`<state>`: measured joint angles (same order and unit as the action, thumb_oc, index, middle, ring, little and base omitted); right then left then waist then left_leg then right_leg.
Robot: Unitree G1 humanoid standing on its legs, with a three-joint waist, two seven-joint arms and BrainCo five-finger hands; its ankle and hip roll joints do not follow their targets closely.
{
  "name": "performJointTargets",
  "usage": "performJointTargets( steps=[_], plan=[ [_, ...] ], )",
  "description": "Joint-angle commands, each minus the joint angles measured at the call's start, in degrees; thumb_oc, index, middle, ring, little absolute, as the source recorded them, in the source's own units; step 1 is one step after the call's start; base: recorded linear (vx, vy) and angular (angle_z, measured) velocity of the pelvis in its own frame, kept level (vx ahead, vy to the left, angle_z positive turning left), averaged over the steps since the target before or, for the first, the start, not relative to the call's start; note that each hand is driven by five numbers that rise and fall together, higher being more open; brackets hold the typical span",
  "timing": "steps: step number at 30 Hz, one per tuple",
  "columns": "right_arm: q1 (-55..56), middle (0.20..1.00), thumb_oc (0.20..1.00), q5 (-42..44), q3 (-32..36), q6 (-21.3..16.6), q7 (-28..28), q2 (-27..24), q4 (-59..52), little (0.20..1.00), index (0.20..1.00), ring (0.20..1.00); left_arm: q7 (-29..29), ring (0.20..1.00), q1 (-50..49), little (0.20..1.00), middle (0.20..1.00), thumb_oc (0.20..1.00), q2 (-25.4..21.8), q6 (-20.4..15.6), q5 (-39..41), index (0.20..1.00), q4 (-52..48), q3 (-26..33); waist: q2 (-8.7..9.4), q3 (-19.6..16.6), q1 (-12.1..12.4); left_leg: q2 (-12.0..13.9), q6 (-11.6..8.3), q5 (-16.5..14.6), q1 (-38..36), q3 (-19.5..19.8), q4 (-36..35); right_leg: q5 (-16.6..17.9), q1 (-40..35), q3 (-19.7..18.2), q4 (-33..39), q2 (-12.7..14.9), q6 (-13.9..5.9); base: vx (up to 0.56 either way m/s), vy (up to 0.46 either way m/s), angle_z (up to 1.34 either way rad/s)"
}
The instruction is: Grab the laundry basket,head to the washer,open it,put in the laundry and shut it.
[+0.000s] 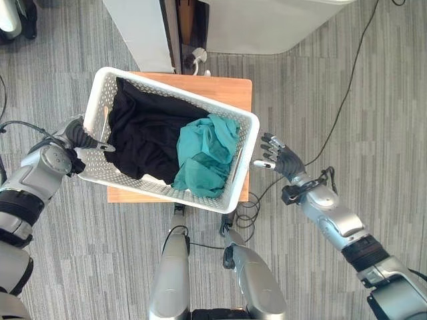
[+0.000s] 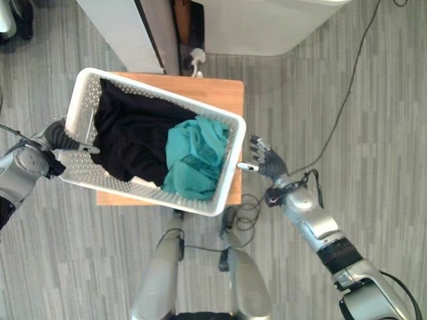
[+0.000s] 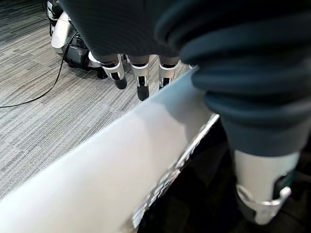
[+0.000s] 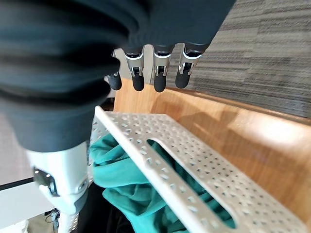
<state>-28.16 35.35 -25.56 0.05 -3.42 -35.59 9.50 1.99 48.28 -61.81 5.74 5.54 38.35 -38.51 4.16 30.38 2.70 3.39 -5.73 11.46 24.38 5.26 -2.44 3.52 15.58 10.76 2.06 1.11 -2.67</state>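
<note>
Grey striped carpet (image 1: 80, 267) covers the floor; one white appliance (image 1: 267, 23) sits at the top of the frame, one white panel (image 1: 137, 30) to its left. One small wooden table (image 1: 233, 90) stands mid-frame, and one white perforated laundry basket (image 1: 247, 143) sits tilted across it, overhanging both table edges. Inside: one black garment (image 1: 143, 130) on the left, one teal garment (image 1: 207, 153) on the right. Left hand (image 1: 83, 137) is at the basket's left end, fingers (image 3: 141, 80) hanging outside the wall, thumb inside, rim between them. Right hand (image 1: 280, 159) sits just beside the basket's right end, fingers (image 4: 158, 73) relaxed outside the slotted handle, thumb at the rim, holding nothing.
</note>
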Motion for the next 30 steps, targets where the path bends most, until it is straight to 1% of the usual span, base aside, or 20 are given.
performJointTargets(
  steps=[1, 4, 5, 6, 8, 10, 11, 13, 14, 16, 19, 20, 21, 23, 24, 25, 27, 28, 30],
  plan=[
    [-1.7, 1.0, 1.0, 2.5, 1.2, -3.5, 0.2, -1.5, -5.5, 1.0, 1.0, 1.0, 2.2, 1.0, 1.9, 1.0, 1.0, 1.0, 3.9, -1.0, -3.0, 1.0, 4.0, 4.8, 1.27, -0.6, -0.6, 2.0, 0.8, -7.2, -0.4, -2.2, 7.6, 2.9, 3.7, -3.2, -2.4, 5.9, -5.15, 0.0, 0.0, 0.0],
    [-2.5, 1.0, 1.0, 2.4, 1.1, -3.8, -0.3, -1.0, -5.6, 1.0, 1.0, 1.0, 4.0, 1.0, 3.2, 1.0, 1.0, 1.0, 6.6, -0.7, -3.6, 1.0, 7.6, 5.7, 1.43, -0.6, -0.6, 2.1, 0.78, -7.1, -0.3, -2.0, 7.5, 2.8, 3.9, -2.9, -2.3, 5.9, -5.13, 0.0, 0.0, 0.0],
    [-2.4, 1.0, 1.0, 2.4, 1.0, -3.8, -0.3, -1.0, -5.6, 1.0, 1.0, 1.0, 4.0, 1.0, 3.2, 1.0, 1.0, 1.0, 6.7, -0.7, -3.6, 1.0, 7.6, 5.7, 1.38, -0.6, -0.5, 2.2, 0.74, -7.4, -0.5, -2.1, 7.6, 2.6, 3.7, -3.0, -2.3, 5.8, -5.1, 0.0, 0.0, 0.0],
    [-2.6, 1.0, 1.0, 2.1, 1.1, -3.9, -0.7, -0.5, -5.4, 1.0, 1.0, 1.0, 5.0, 1.0, 3.8, 1.0, 1.0, 1.0, 8.3, -0.7, -3.1, 1.0, 8.6, 6.3, 1.54, -0.6, -0.5, 2.2, 0.74, -7.4, -0.3, -2.0, 7.4, 2.6, 3.7, -2.7, -2.2, 5.7, -5.1, 0.0, 0.0, 0.0],
    [-2.5, 1.0, 1.0, 1.7, 1.2, -3.4, -1.2, 0.0, -4.6, 1.0, 1.0, 1.0, 5.6, 1.0, 3.2, 1.0, 1.0, 1.0, 9.8, -0.8, -2.6, 1.0, 7.6, 7.2, 1.79, -0.6, -0.5, 2.1, 0.81, -7.1, -0.2, -1.8, 7.3, 2.7, 3.8, -2.5, -2.1, 5.9, -5.14, 0.0, 0.0, 0.0],
    [-2.2, 1.0, 1.0, 1.7, 1.3, -3.3, -1.3, 0.1, -4.5, 1.0, 1.0, 1.0, 5.9, 1.0, 3.0, 1.0, 1.0, 1.0, 10.1, -0.6, -2.7, 1.0, 7.1, 7.4, 1.76, -0.6, -0.4, 2.2, 0.77, -7.5, -0.4, -1.9, 7.3, 2.5, 3.5, -2.5, -2.1, 5.7, -5.11, 0.01, -0.002, 0.04],
    [-2.1, 1.0, 1.0, 1.5, 1.2, -2.5, -1.6, 0.7, -4.0, 1.0, 1.0, 1.0, 6.7, 1.0, 3.0, 1.0, 1.0, 1.0, 11.3, -0.2, -3.0, 1.0, 6.5, 7.8, 2.01, -0.6, -0.3, 2.0, 0.84, -7.2, -0.5, -1.8, 7.0, 2.6, 3.4, -2.4, -2.1, 5.8, -5.12, 0.01, 0.006, 0.03],
    [-2.2, 1.0, 1.0, 1.1, 1.0, -2.1, -1.7, 0.8, -3.8, 1.0, 1.0, 1.0, 6.9, 1.0, 2.8, 1.0, 1.0, 1.0, 12.0, -0.2, -2.8, 1.0, 5.8, 8.2, 2.06, -0.6, -0.2, 2.0, 0.86, -7.3, -0.7, -1.7, 7.0, 2.6, 3.3, -2.4, -2.0, 5.9, -5.09, 0.0, 0.0, 0.0],
    [-2.9, 1.0, 1.0, 0.3, 0.1, -1.4, -2.2, 1.4, -2.2, 1.0, 1.0, 1.0, 7.3, 1.0, 2.3, 1.0, 1.0, 1.0, 13.2, -0.2, -2.4, 1.0, 4.5, 8.4, 2.01, -0.6, 0.3, 2.1, 0.85, -7.7, -1.1, -1.6, 7.0, 2.3, 2.8, -2.3, -2.0, 5.8, -5.05, 0.0, 0.0, 0.0],
    [-3.2, 1.0, 1.0, -0.2, -0.2, -0.9, -2.3, 1.9, -1.4, 1.0, 1.0, 1.0, 7.4, 1.0, 1.7, 1.0, 1.0, 1.0, 13.7, 0.0, -2.3, 1.0, 3.7, 8.7, 2.05, -0.6, 0.3, 1.9, 0.93, -7.4, -1.0, -1.5, 7.0, 2.6, 2.8, -2.2, -1.9, 6.0, -5.05, 0.0, 0.0, 0.0],
    [-4.6, 1.0, 1.0, -2.2, -1.7, 1.4, -3.7, 4.3, 3.4, 1.0, 1.0, 1.0, 8.0, 1.0, 0.5, 1.0, 1.0, 1.0, 15.7, 0.5, -2.1, 1.0, 1.0, 9.2, 2.03, -0.6, 0.9, 1.7, 1.05, -7.5, -1.1, -1.4, 7.0, 2.5, 2.4, -1.9, -1.8, 6.2, -4.94, 0.01, 0.018, 0.04],
    [-5.3, 1.0, 1.0, -3.2, -2.1, 2.4, -4.3, 5.8, 5.9, 1.0, 1.0, 1.0, 8.4, 1.0, -0.5, 1.0, 1.0, 1.0, 16.9, 0.8, -1.8, 1.0, -0.7, 9.8, 1.87, -0.6, 1.3, 1.7, 1.07, -8.0, -1.3, -1.4, 7.1, 2.2, 2.1, -1.6, -1.8, 6.2, -4.87, 0.0, 0.0, 0.0],
    [-5.4, 1.0, 1.0, -3.2, -2.1, 2.4, -4.3, 5.8, 5.9, 1.0, 1.0, 1.0, 8.4, 1.0, -0.5, 1.0, 1.0, 1.0, 16.9, 0.8, -1.8, 1.0, -0.8, 9.8, 1.92, -0.6, 1.2, 1.6, 1.12, -7.7, -1.1, -1.3, 7.0, 2.4, 2.2, -1.6, -1.8, 6.3, -4.89, 0.0, 0.0, 0.0],
    [-5.6, 1.0, 1.0, -2.5, -1.7, 3.4, -5.8, 8.6, 9.0, 1.0, 1.0, 1.0, 8.9, 1.0, -2.2, 1.0, 1.0, 1.0, 18.2, 1.1, -1.5, 1.0, -3.6, 10.7, 1.73, -0.6, 1.9, 1.3, 1.26, -7.6, -1.1, -1.1, 6.9, 2.3, 2.0, -1.3, -1.7, 6.4, -4.81, 0.02, 0.007, 0.01],
    [-5.4, 1.0, 1.0, -1.7, -1.7, 3.4, -6.4, 9.8, 9.8, 1.0, 1.0, 1.0, 9.1, 1.0, -2.8, 1.0, 1.0, 1.0, 18.6, 1.1, -1.4, 1.0, -4.2, 10.9, 1.64, -0.6, 2.1, 1.3, 1.27, -8.0, -1.3, -1.0, 7.0, 2.1, 1.7, -1.3, -1.8, 6.3, -4.75, 0.02, 0.01, 0.04],
    [-5.5, 1.0, 1.0, -1.7, -1.7, 3.3, -6.4, 9.8, 9.8, 1.0, 1.0, 1.0, 9.1, 1.0, -2.8, 1.0, 1.0, 1.0, 18.5, 1.1, -1.4, 1.0, -4.2, 10.9, 1.71, -0.6, 2.0, 1.2, 1.32, -7.7, -1.1, -1.0, 7.0, 2.3, 1.9, -1.2, -1.8, 6.5, -4.78, 0.02, 0.003, 0.05],
    [-5.0, 1.0, 1.0, -0.3, -1.4, 3.5, -7.4, 12.8, 11.4, 1.0, 1.0, 1.0, 9.4, 1.0, -4.5, 1.0, 1.0, 1.0, 19.8, 1.4, -1.0, 1.0, -6.3, 11.5, 1.48, -0.6, 2.6, 1.1, 1.39, -8.1, -1.1, -0.7, 7.1, 2.0, 1.5, -0.9, -1.9, 6.6, -4.73, 0.0, 0.0, 0.0],
    [-5.1, 1.0, 1.0, -0.3, -1.4, 3.5, -7.4, 12.8, 11.4, 1.0, 1.0, 1.0, 9.4, 1.0, -4.4, 1.0, 1.0, 1.0, 19.7, 1.4, -1.0, 1.0, -6.3, 11.5, 1.53, -0.6, 2.5, 1.0, 1.44, -7.8, -0.9, -0.6, 7.1, 2.2, 1.7, -0.8, -1.9, 6.7, -4.76, 0.01, 0.013, 0.03],
    [-4.9, 1.0, 1.0, 0.4, -1.3, 3.7, -8.0, 14.3, 12.6, 1.0, 1.0, 1.0, 9.5, 1.0, -5.1, 1.0, 1.0, 1.0, 20.3, 1.6, -0.8, 1.0, -7.5, 11.6, 1.3, -0.6, 3.0, 1.0, 1.47, -8.2, -1.0, -0.4, 7.2, 1.9, 1.4, -0.6, -2.0, 6.7, -4.75, 0.02, 0.01, 0.05]
  ],
)
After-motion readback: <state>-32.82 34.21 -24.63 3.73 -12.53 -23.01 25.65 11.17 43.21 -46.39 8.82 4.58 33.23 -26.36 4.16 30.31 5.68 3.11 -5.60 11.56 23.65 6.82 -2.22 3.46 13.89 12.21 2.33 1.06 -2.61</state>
